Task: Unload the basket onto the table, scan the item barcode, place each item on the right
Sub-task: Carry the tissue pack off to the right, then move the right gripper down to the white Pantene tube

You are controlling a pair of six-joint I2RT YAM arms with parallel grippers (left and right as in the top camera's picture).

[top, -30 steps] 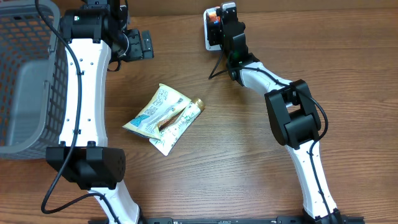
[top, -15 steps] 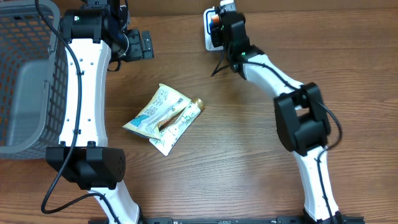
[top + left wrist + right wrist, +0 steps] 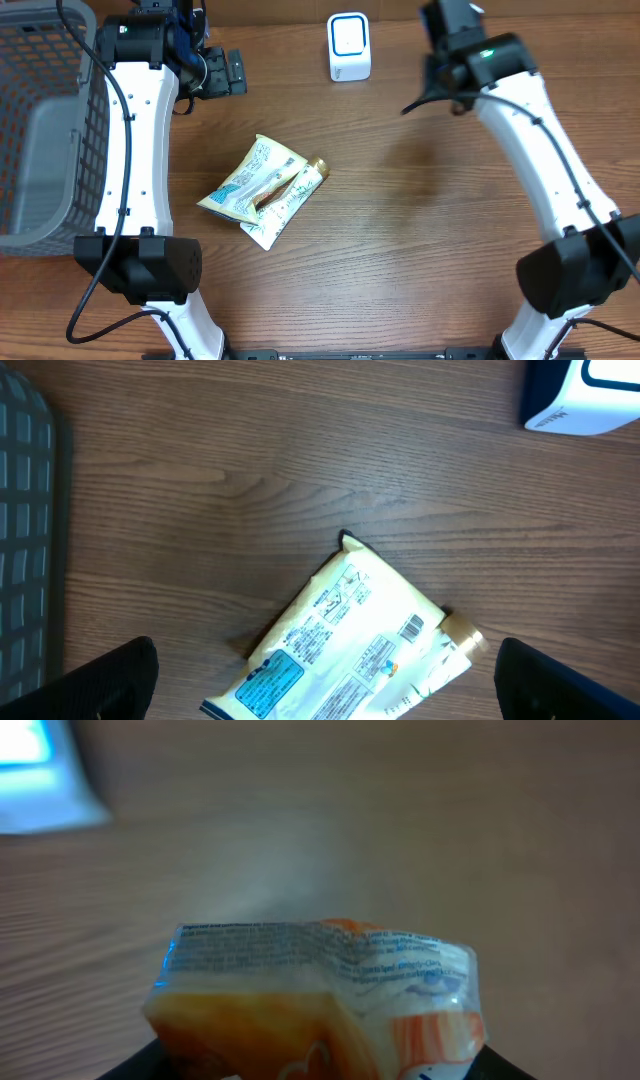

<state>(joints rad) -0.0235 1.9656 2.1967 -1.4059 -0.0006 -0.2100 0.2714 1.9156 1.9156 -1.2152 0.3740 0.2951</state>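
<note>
Mid-table: pouches point(image 3: 263, 190); scanner point(image 3: 349, 46) at back; basket point(image 3: 40, 120) far left.

Right arm point(image 3: 520, 130) swung away from the scanner point(image 3: 349, 47) along the far edge of the worktop point(image 3: 400, 220) toward its far right corner, its elbow carried from mid-worktop out to the right edge. The right gripper point(image 3: 447, 22), earlier held against the scanner's face, now stands well apart from it, leaving the scanner's white front and blue ring uncovered. The orange packet point(image 3: 320, 1005), previously visible overhead at the scanner, has travelled with the gripper and now shows only in the wrist view.
</note>
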